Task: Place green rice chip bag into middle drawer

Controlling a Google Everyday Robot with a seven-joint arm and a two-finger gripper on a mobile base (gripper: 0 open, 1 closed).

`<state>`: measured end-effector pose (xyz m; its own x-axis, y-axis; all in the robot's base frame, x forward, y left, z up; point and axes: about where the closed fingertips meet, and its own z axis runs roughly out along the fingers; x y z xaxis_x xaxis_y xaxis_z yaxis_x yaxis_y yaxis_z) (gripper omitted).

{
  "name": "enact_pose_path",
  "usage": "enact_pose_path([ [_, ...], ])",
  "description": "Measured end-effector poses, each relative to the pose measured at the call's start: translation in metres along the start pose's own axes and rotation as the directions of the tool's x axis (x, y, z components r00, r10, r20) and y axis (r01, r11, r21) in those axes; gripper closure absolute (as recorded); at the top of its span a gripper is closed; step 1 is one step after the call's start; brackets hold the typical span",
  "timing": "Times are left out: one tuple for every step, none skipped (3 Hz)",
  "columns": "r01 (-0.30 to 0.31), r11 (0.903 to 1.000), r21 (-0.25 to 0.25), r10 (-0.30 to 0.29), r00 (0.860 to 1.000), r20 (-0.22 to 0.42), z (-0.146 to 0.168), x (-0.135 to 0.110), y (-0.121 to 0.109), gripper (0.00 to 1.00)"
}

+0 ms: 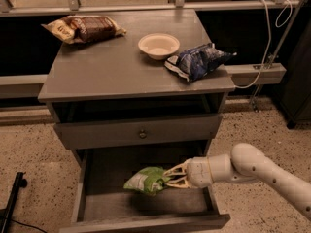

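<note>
The green rice chip bag [146,180] is light green with white patches and hangs over the floor of the open middle drawer [107,208]. My gripper [169,175] reaches in from the right on a white arm and is shut on the bag's right end. The bag sits just above or against the drawer floor near its middle; I cannot tell if it touches. The drawer is pulled out wide under a closed grey drawer front with a small knob [142,133].
On the cabinet top [112,67] lie a brown-and-yellow bag [83,28], a white bowl [158,45] and a dark blue bag [196,62]. A white cable [265,42] hangs at the right. A black stand foot [12,198] is on the floor at left.
</note>
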<state>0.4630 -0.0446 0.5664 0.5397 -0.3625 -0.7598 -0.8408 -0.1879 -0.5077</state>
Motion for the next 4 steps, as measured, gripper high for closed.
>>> enact_pose_path([
  [0.087, 0.9962, 0.005, -0.086, 0.993, -0.084, 0.014, 0.026, -0.003, 1.0],
  [0.103, 0.9946, -0.011, -0.104, 0.986, -0.129, 0.028, 0.043, -0.004, 0.81],
  [0.086, 0.9963, 0.0, -0.086, 0.992, -0.092, 0.037, 0.057, -0.007, 0.57],
  [0.081, 0.9967, -0.002, -0.081, 0.994, -0.08, 0.037, 0.058, -0.006, 0.35],
])
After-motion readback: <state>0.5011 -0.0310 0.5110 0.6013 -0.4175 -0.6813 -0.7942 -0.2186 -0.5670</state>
